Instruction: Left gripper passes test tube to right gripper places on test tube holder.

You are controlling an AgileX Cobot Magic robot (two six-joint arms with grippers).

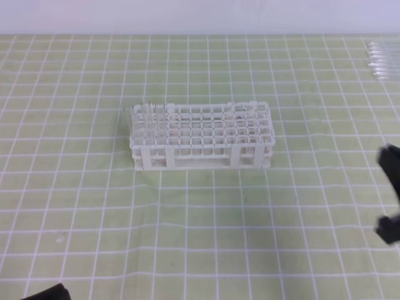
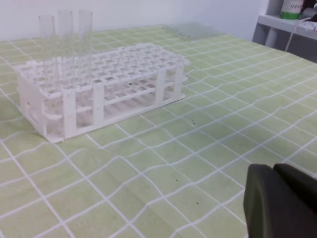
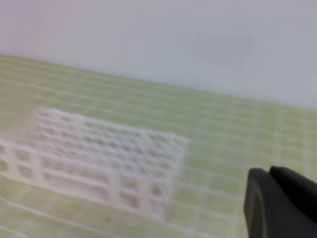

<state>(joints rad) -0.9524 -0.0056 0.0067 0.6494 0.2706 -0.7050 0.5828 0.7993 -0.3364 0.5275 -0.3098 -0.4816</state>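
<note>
Test tubes (image 1: 379, 60) lie as a small heap of clear tubes at the far right corner of the surface (image 1: 206, 231), long axes running roughly left to right in the high view; individual tubes cannot be separated there. In the left wrist view the same heap is a faint glassy patch beyond the rack. None is in either gripper.

Test tube holder (image 1: 201, 136) stands mid-surface, long side across the view, well apart from the heap. Three clear tubes (image 2: 65, 42) stand upright in its end row in the left wrist view; in the high view they are barely visible at the rack's left end.

Right gripper (image 1: 389, 197) shows only as black shapes at the right edge, nearer the heap than the left gripper. Its fingers (image 3: 280, 206) fill the lower right corner of a blurred right wrist view, pressed together on nothing.

Left gripper (image 2: 280, 203) sits low at the near left; only a black sliver shows at the bottom edge of the high view. Fingers clenched, empty.

Judgement: pickup not begun. The heap lies diagonally across the surface from the left gripper, past the rack, so the left arm has the long reach.
</note>
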